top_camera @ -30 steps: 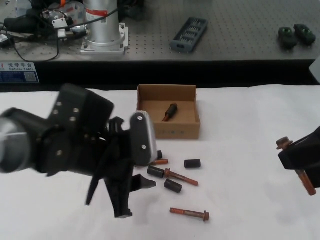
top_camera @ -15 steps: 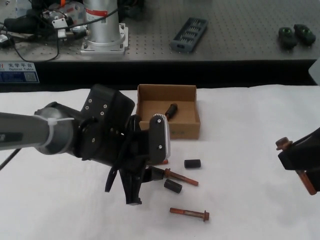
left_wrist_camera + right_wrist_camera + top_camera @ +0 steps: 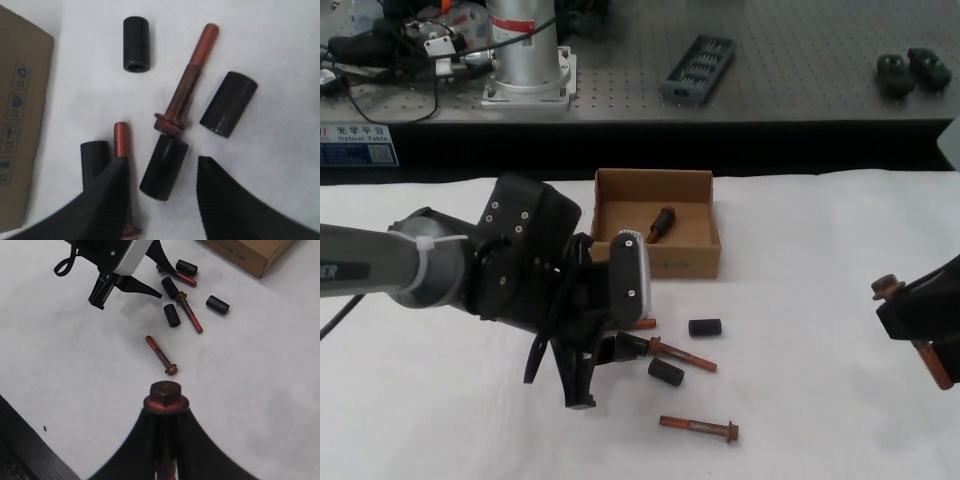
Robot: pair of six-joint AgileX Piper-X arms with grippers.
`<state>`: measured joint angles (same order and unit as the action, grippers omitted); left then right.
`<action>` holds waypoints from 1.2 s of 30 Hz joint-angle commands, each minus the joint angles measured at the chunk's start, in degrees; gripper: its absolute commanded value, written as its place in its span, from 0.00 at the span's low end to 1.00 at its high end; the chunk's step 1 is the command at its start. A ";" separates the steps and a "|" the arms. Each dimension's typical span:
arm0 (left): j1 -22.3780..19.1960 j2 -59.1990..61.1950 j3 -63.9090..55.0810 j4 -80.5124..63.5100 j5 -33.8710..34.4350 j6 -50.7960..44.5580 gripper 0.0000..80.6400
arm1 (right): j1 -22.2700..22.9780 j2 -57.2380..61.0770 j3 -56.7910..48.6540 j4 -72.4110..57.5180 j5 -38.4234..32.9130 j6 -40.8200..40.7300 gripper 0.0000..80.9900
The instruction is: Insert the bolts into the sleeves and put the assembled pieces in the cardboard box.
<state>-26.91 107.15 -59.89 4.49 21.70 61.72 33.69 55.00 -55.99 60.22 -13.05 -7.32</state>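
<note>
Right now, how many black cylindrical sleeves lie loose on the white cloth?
4: one black sleeve at the left gripper, one beside a copper bolt, two farther out. The arm may hide more.

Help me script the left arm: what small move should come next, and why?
Probably lower the left gripper slightly and close on the black sleeve: its open fingers straddle it, and the right gripper holds a bolt ready for insertion.

Metal column (image 3: 523, 45) noted at 11 o'clock, cables (image 3: 380, 50) at 10, slotted tray (image 3: 697, 67) at 12, black parts (image 3: 896, 72) at 2. White sheet (image 3: 800, 300) spread beneath.
</note>
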 commanded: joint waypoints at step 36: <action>0.93 5.91 -4.10 -3.10 7.02 -0.06 0.34 | -0.21 -0.60 -0.08 -1.46 -0.86 -0.43 0.03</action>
<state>-26.14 111.67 -62.07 1.30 28.52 61.61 33.69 55.00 -55.99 59.39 -13.05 -7.32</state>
